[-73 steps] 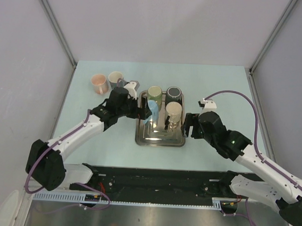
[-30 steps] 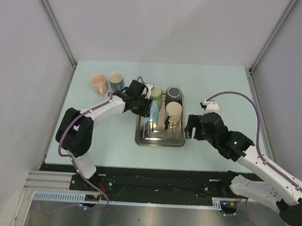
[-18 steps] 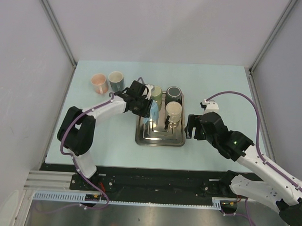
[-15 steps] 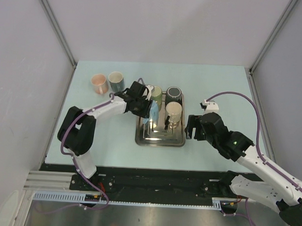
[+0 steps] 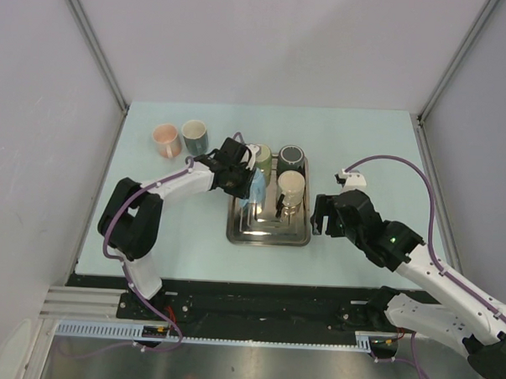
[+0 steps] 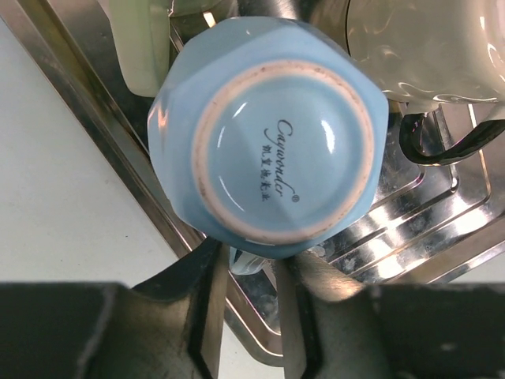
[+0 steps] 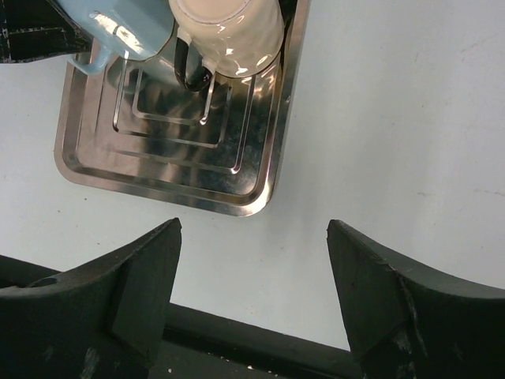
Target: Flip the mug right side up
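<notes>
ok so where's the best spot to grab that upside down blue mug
By its handle, coming from the tray rim at left, where the left gripper straddles it. The blue mug stands base up, its body wide and faceted, cream mug close beside; the handle is the narrow free part.

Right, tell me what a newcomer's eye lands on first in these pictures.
The light blue mug stands upside down in the left part of the steel tray, its printed base filling the left wrist view. The left tool straddles its handle. The right tool hangs wide open over the table just off the tray's right side.
</notes>
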You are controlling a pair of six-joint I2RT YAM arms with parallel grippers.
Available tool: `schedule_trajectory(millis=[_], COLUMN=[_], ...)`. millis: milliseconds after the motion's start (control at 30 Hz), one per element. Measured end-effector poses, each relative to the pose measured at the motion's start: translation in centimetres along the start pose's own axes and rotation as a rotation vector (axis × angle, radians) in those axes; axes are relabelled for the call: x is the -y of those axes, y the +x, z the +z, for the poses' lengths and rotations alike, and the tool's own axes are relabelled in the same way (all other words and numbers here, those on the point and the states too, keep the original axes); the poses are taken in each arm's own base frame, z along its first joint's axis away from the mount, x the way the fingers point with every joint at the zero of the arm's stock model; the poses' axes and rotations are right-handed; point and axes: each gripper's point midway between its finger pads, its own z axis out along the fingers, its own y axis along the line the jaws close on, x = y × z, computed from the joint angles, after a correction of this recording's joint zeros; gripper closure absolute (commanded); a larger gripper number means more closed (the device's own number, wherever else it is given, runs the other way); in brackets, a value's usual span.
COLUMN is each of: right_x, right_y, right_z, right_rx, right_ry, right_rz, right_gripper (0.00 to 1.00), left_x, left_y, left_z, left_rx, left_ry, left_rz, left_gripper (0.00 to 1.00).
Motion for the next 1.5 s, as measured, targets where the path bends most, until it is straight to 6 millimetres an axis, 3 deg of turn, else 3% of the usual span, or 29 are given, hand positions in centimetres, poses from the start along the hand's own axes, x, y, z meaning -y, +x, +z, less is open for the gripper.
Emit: schedule_trajectory(millis=[233, 433, 867, 1300, 1500], right_x=[0.2, 0.2, 0.3, 0.2, 0.2], right_y=[0.2, 0.2, 0.2, 0.2, 0.2], right_z=[0.1, 0.0, -0.1, -0.1, -0.1], right_rx=[-0.003, -0.001, 0.0, -0.001, -0.001], right_ry=[0.004, 0.004, 0.003, 0.001, 0.0], right_rz=[0.0, 0.002, 0.003, 0.003, 0.003], right_gripper=[0.21, 0.21, 0.21, 0.21, 0.21], left_x=[0.1, 0.1, 0.0, 1.4, 1.5], left_y=[-0.1, -0.1, 0.5, 0.6, 0.8], left_z=[0.0, 0.0, -0.6, -4.5, -5.0], left_rx=[0.004, 0.004, 0.005, 0.053, 0.062], left_ry=[0.002, 0.001, -0.011, -0.003, -0.004], left_rz=[0.014, 0.017, 0.02, 0.044, 0.04], left_gripper=[0.81, 1.0, 1.0, 1.0, 1.0])
